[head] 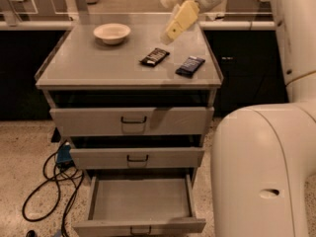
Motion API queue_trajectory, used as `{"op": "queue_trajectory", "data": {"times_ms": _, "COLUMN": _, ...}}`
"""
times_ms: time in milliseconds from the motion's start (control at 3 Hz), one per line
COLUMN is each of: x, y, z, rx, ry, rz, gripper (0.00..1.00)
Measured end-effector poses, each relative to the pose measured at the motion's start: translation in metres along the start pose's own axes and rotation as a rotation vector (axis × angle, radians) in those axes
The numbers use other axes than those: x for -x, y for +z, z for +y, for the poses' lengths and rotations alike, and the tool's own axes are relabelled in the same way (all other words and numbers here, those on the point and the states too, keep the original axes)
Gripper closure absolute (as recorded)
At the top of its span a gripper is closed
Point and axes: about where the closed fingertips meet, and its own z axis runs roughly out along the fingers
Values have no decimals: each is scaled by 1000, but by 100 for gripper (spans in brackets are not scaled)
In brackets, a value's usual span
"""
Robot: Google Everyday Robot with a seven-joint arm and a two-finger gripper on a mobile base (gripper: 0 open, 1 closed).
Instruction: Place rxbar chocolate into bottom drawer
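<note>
We see the pale yellow tool [178,22] of the white arm hanging above the back right part of the grey counter [89,63]. We cannot tell how far it is open, and it seems to hold nothing. The flat black-wrapped rxbar chocolate [154,57] lies on the counter, just in front of the tool and below it. A dark blue wrapped bar [190,65] lies near it on the right. A white round bowl [112,32] stands further back left. The grey metal bottom drawer [140,201] is pulled out.
</note>
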Motion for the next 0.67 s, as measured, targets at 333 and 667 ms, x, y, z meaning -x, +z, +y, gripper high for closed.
{"op": "queue_trajectory", "data": {"times_ms": 333, "x": -18, "y": 5, "z": -14, "rx": -56, "ry": 86, "rz": 34, "gripper": 0}}
{"op": "queue_trajectory", "data": {"times_ms": 667, "x": -53, "y": -1, "z": -32, "rx": -181, "ry": 214, "rz": 78, "gripper": 0}}
